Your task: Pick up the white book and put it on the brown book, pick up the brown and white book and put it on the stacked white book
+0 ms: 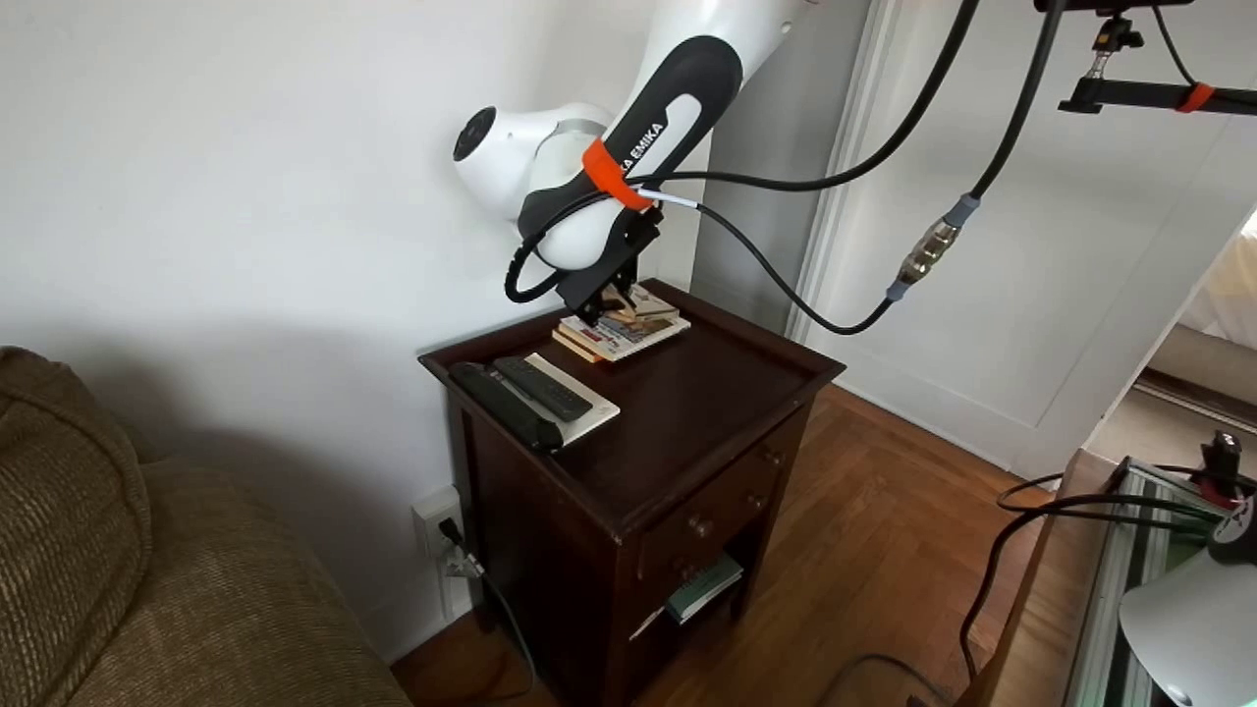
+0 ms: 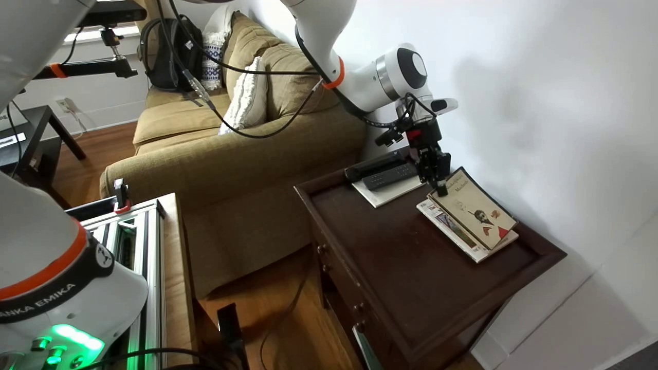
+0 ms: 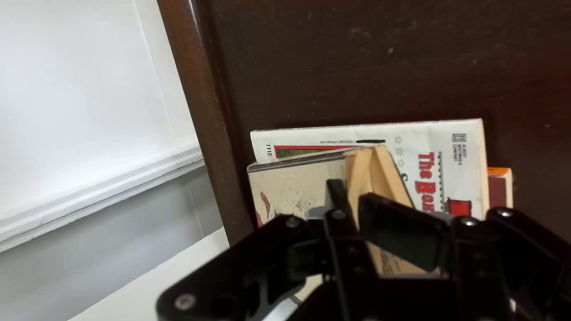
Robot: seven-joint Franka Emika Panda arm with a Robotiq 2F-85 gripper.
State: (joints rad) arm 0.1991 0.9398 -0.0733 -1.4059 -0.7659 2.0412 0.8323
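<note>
Bench [image 2: 406, 272]: dark wood with a raised edge. Stack [image 1: 633, 339] of three books sits there; I judge the task close to finished. White book [image 3: 439, 174] forms the middle layer, its lettered cover partly exposed along one long side and one end. First placement logged as done. Brown and white book [image 2: 473, 210], which I take to be the pale tan volume with a drawn figure, lies on top, turned slightly out of line with the cover beneath. Second placement: nearly there, not yet released. My end effector [image 3: 350, 192] is clamped on one end of it, pages splaying around the fingers [image 3: 401, 227]; how many leaves are pinched I cannot tell. Left, in my estimate: settle that end flat, let go, back off without dragging the cover. Brown book [image 3: 498, 191] shows only as a narrow bottom strip, orange-edged with reddish-brown cover; identity inferred from its position.
</note>
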